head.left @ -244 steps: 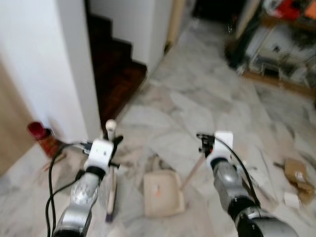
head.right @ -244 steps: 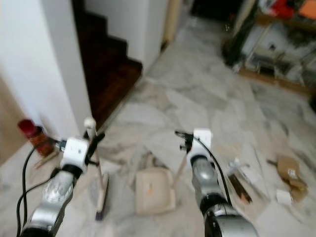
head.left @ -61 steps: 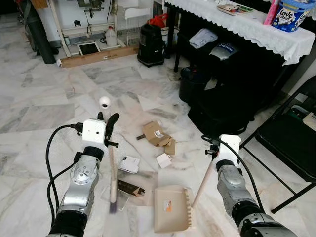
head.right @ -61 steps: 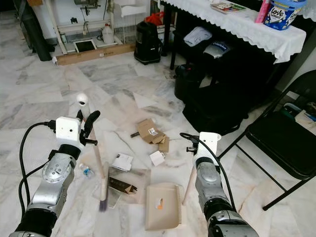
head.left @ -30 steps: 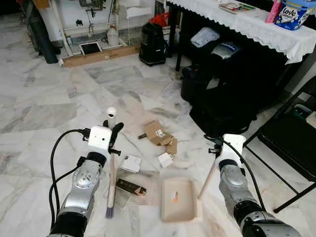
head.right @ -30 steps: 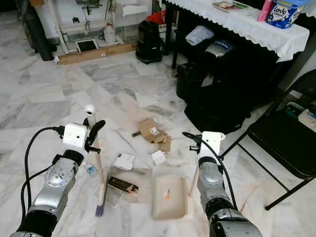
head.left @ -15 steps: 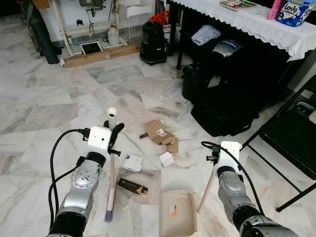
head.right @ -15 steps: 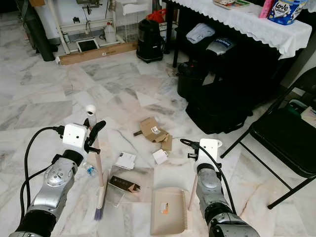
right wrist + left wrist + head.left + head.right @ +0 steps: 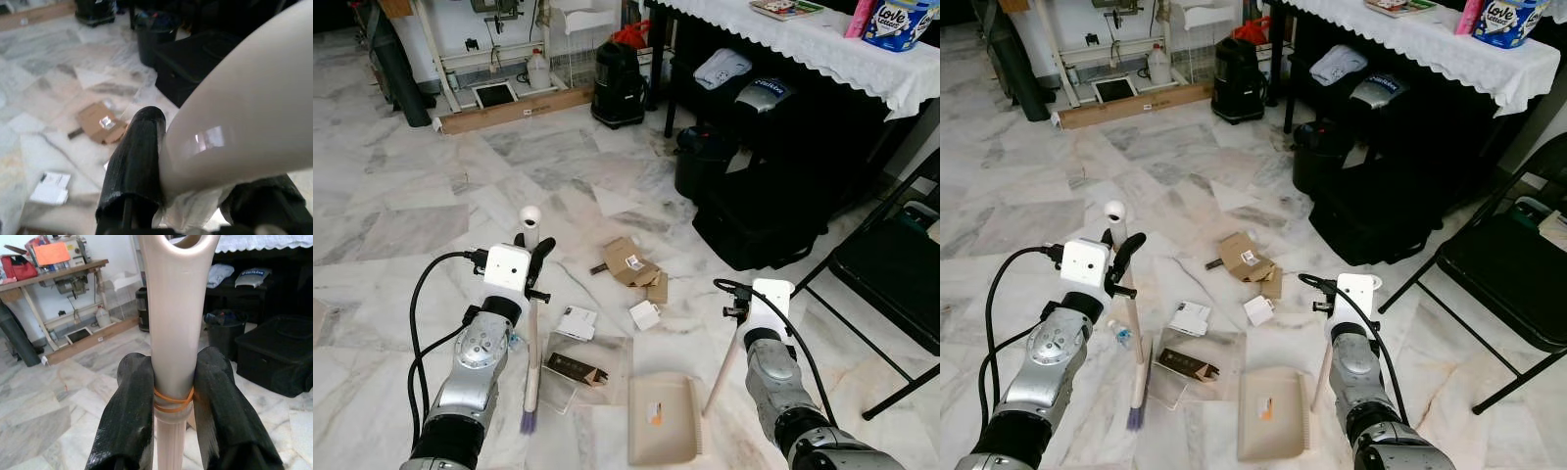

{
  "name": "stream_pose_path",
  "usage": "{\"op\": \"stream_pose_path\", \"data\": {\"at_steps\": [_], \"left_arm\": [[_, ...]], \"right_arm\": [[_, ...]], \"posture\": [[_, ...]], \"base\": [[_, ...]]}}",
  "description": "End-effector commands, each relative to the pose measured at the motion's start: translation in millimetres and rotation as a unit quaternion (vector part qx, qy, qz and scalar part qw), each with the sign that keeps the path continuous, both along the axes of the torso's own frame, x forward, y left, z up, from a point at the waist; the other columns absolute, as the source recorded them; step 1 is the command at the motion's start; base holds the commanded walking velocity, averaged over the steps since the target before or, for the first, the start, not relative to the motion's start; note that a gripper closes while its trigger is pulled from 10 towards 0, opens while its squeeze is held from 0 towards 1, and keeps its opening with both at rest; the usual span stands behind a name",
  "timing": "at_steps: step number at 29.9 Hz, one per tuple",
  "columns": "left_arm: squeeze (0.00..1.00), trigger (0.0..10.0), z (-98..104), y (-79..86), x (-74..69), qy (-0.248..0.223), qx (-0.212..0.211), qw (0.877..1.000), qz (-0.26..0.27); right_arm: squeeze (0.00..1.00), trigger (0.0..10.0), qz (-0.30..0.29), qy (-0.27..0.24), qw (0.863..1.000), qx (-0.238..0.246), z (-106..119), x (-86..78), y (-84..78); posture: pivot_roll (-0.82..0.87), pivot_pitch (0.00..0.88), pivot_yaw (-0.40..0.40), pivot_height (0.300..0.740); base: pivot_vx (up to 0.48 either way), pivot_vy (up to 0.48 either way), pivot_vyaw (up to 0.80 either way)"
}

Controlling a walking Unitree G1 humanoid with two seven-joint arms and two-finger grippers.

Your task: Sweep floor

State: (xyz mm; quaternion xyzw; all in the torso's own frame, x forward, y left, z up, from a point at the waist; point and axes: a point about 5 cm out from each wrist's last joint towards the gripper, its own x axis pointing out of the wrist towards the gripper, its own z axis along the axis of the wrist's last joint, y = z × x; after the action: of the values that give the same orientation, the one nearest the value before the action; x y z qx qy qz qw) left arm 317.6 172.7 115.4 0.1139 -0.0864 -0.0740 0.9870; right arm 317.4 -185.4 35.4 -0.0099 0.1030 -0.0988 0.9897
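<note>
Sweeping looks barely begun, as a judgement: the dustpan (image 9: 664, 420) tray lies flat on the marble floor (image 9: 401, 225) with nothing in it but a small orange label, and all the litter is outside it. Using the dustpan as landmark: a clear plastic sheet (image 9: 570, 377) with a dark brown box (image 9: 573, 369) on it lies just beside its left edge; a white card (image 9: 575, 323) sits further beyond that on the left; a small white box (image 9: 643, 314) is just beyond the pan's far edge; flattened cardboard pieces (image 9: 632, 263) lie further out past that. All of it is left to gather. Left gripper (image 9: 172, 406) is clamped on the broom (image 9: 530, 343) handle, black fingers (image 9: 128, 411) pressed on both sides just at an orange rubber band. Broom long axis runs near upright, slightly tilted, handle tip up toward the camera, bristle end down touching the floor well left of the dustpan, just beside the plastic sheet. Right gripper (image 9: 193, 193) is closed on the dustpan's pale handle (image 9: 722, 360), which slants up from the pan's right rear corner; the pan's open mouth points left toward the plastic sheet. A black folding chair (image 9: 891, 284) stands well right of the pan.
</note>
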Motion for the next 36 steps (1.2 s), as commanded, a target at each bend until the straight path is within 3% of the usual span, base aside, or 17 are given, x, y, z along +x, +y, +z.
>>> {"op": "stream_pose_path", "data": {"at_steps": [1, 11, 21, 28, 36], "left_arm": [[0.0, 10.0, 4.9, 2.4, 1.3, -0.013, -0.002, 1.0, 0.0], [0.0, 10.0, 0.9, -1.6, 1.7, 0.002, 0.001, 1.0, -0.015], [0.0, 10.0, -1.1, -2.5, 2.7, 0.009, -0.003, 1.0, -0.018], [0.0, 10.0, 6.0, -0.8, 10.2, -0.023, 0.011, 1.0, 0.003], [0.0, 10.0, -5.1, -6.9, 14.5, 0.004, 0.008, 1.0, -0.014]], "right_arm": [[0.0, 10.0, -0.009, -0.035, 0.999, -0.003, 14.7, 8.6, -4.1], [0.0, 10.0, 0.003, 0.033, 0.999, -0.016, -5.1, -0.6, 0.6], [0.0, 10.0, 0.006, 0.037, 0.999, -0.012, -7.4, -2.0, 2.2], [0.0, 10.0, 0.006, 0.038, 0.999, -0.01, -7.9, -2.3, 2.9], [0.0, 10.0, 0.006, 0.034, 0.999, -0.011, -7.2, -2.3, 2.2]], "posture": [[0.06, 0.055, -0.018, 0.74], [0.06, 0.062, -0.014, 0.74], [0.06, 0.064, -0.011, 0.74], [0.06, 0.062, -0.011, 0.74], [0.05, 0.067, -0.01, 0.74]], "base": [[0.0, 0.0, 0.0], [0.0, 0.0, 0.0], [0.0, 0.0, 0.0], [0.0, 0.0, 0.0], [0.0, 0.0, 0.0]]}}
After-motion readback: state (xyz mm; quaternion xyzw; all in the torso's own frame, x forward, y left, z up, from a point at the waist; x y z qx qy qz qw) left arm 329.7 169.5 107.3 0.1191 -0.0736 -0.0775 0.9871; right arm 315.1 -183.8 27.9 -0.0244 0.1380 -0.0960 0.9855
